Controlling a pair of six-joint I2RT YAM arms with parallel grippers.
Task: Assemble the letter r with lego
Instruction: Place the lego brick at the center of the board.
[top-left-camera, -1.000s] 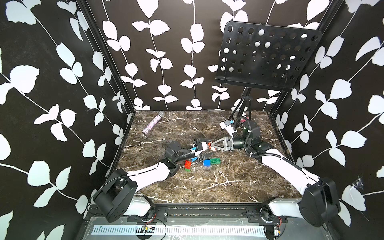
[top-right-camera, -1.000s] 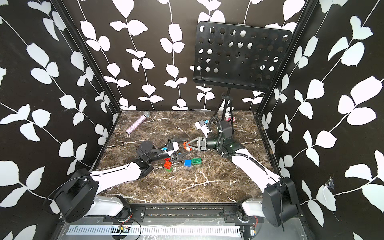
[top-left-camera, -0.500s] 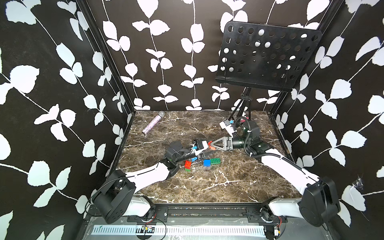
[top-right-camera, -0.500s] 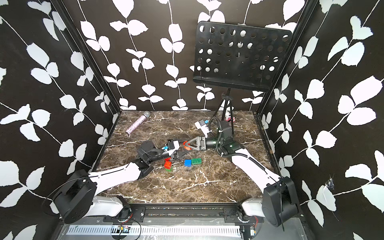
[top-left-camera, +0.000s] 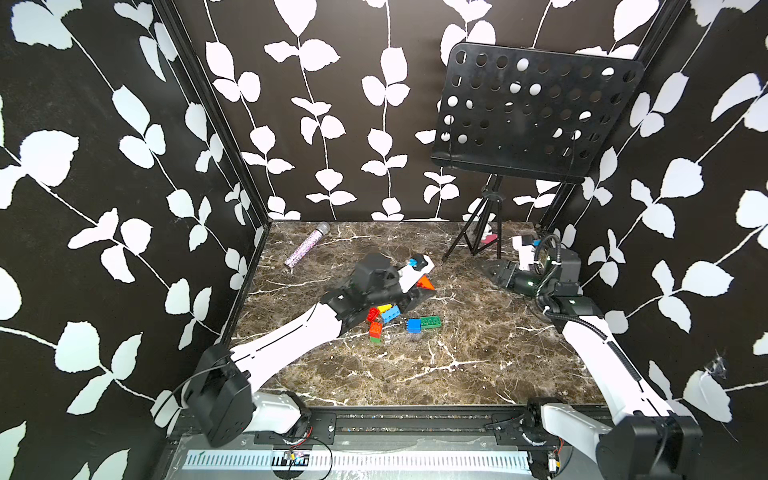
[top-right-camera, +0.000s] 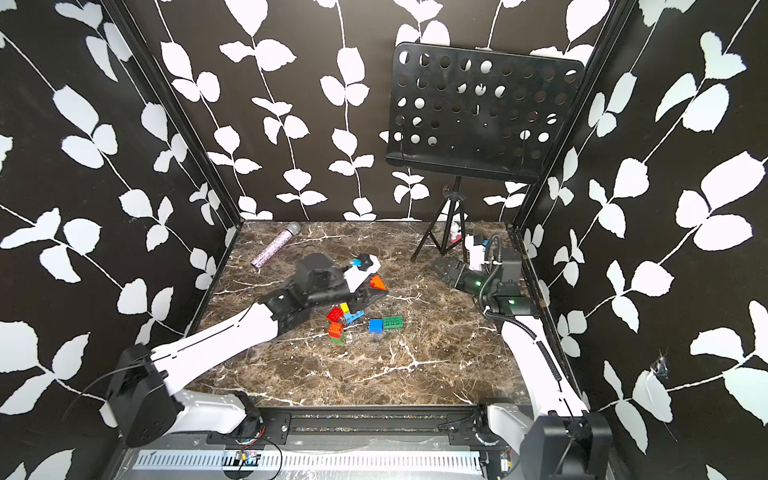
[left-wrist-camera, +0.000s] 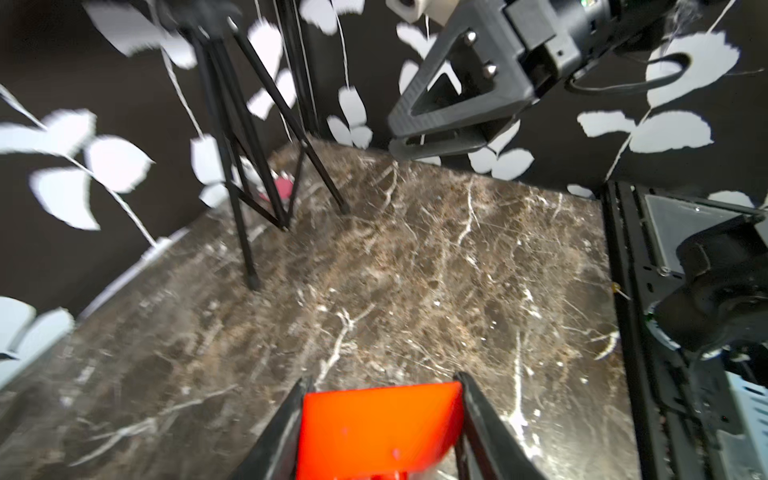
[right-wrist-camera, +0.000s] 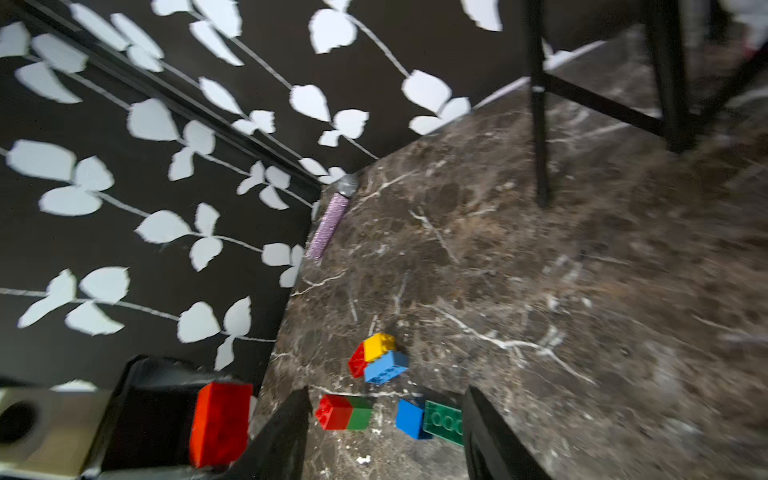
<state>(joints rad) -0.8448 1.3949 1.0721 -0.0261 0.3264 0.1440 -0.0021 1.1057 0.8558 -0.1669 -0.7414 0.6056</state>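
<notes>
One marble tabletop (top-left-camera: 457, 365) fills the lower frame, with a black music stand (top-left-camera: 536, 112) at upper right. Left gripper (left-wrist-camera: 382, 379) is clenched on the orange brick (left-wrist-camera: 374, 428) — mid-frame in both top views. Right gripper (right-wrist-camera: 388, 392) hangs released, apparently empty. Other lego (top-left-camera: 390, 313) lies loose just below centre — dark green brick (top-left-camera: 430, 322) rightmost.

Leaf-print walls (top-left-camera: 124, 166), marble tabletop (top-left-camera: 457, 365)
</notes>
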